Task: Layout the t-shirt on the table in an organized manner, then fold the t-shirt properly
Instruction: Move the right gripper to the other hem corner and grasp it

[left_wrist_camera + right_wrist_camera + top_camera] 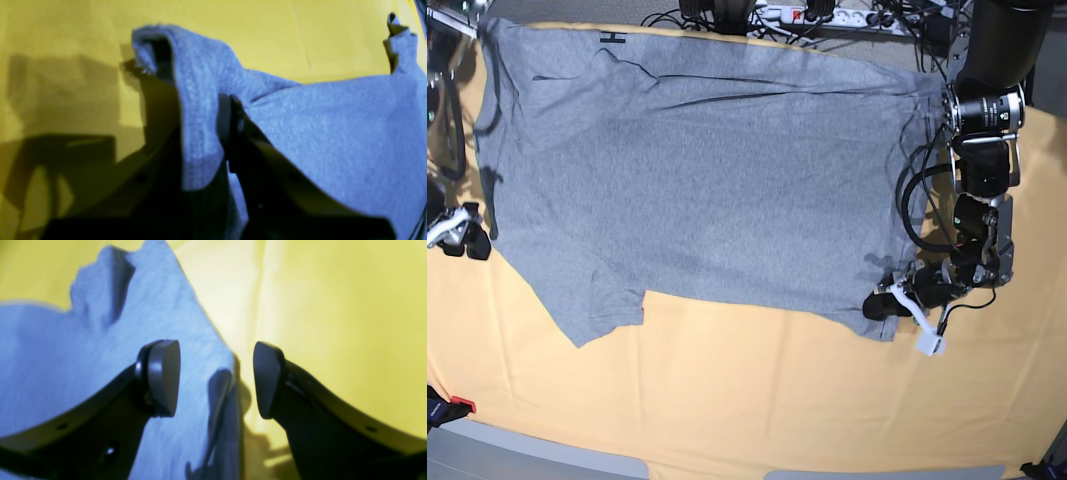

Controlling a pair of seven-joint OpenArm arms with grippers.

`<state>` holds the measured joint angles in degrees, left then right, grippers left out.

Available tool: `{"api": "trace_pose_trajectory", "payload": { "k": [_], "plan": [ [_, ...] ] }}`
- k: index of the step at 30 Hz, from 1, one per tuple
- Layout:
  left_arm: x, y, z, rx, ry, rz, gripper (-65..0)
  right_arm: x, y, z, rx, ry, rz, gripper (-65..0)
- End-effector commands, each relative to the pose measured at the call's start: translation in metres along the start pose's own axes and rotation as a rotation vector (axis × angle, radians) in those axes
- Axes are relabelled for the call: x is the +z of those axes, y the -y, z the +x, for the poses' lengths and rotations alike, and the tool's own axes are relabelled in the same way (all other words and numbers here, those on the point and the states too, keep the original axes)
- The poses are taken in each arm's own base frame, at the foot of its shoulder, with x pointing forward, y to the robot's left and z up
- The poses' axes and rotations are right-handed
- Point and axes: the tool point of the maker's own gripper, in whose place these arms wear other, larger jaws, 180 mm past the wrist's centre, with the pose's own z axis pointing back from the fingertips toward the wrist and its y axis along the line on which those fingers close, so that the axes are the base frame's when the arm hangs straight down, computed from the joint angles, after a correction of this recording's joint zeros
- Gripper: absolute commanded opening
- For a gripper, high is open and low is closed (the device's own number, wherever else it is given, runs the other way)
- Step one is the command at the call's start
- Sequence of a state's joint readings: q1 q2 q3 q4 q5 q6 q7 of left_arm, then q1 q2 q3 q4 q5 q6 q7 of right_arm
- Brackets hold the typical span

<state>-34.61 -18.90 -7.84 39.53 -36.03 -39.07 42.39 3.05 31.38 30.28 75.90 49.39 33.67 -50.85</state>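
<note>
The grey t-shirt (697,180) lies spread across the table (747,400), plain side up, with a sleeve at the lower left. My left gripper (885,302) is at the shirt's lower right corner. In the left wrist view it (224,133) is shut on a raised fold of the t-shirt (333,133). At the shirt's left edge is my right gripper (457,235). In the right wrist view it (217,378) is open, one pad (163,376) over the t-shirt (66,356), the other above the bare table (333,306), and the cloth's edge runs between them.
Cables and a power strip (777,12) run along the back edge of the table. The left arm's loose cable (909,195) hangs over the shirt's right side. A small red object (459,405) sits at the front left. Yellow-orange cloth stretches in front of the shirt.
</note>
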Motion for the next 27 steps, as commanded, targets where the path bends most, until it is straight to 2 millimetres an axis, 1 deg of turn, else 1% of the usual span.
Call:
{"api": "trace_pose_trajectory", "payload": {
  "k": [1, 4, 6, 8, 10, 13, 18, 22, 25, 27],
  "plan": [
    [0.006, -0.002, 0.02, -0.025, 0.035, 0.009, -65.0, -0.001, 0.007, 0.025, -0.003, 0.059, 0.01, -29.0],
    [0.006, -0.002, 0.02, -0.025, 0.035, 0.009, -65.0, -0.025, 0.021, 0.019, -0.108, 0.03, 0.036, -29.0],
    [0.006, -0.002, 0.02, -0.025, 0.035, 0.009, -65.0, -0.039, 0.032, 0.009, -0.184, -0.005, 0.026, -29.0],
    [0.006, -0.002, 0.02, -0.024, 0.035, 0.009, -65.0, -0.05, 0.035, -0.003, -0.266, -0.032, 0.038, -29.0],
    [0.006, -0.002, 0.02, -0.024, 0.036, 0.009, -65.0, -0.057, 0.033, -0.014, -0.328, -0.05, 0.058, -29.0],
    [0.006, -0.002, 0.02, -0.024, 0.036, 0.009, -65.0, -0.064, 0.022, -0.024, -0.363, -0.059, 0.104, -29.0],
    [0.005, -0.002, 0.02, -0.024, 0.035, 0.009, -65.0, -0.073, -0.002, -0.046, -0.366, -0.149, 0.16, -29.0],
    [0.006, -0.001, 0.02, -0.024, 0.036, 0.008, -65.0, -0.078, -0.016, -0.052, -0.368, -0.179, 0.196, -29.0],
    [0.005, 0.0, 0.022, -0.018, 0.043, 0.003, -65.0, -0.079, -0.033, -0.059, -0.347, -0.247, 0.254, -29.1],
    [0.005, 0.0, 0.022, -0.019, 0.044, 0.002, -65.0, -0.08, -0.042, -0.063, -0.302, -0.294, 0.269, -31.2]
  ]
}}
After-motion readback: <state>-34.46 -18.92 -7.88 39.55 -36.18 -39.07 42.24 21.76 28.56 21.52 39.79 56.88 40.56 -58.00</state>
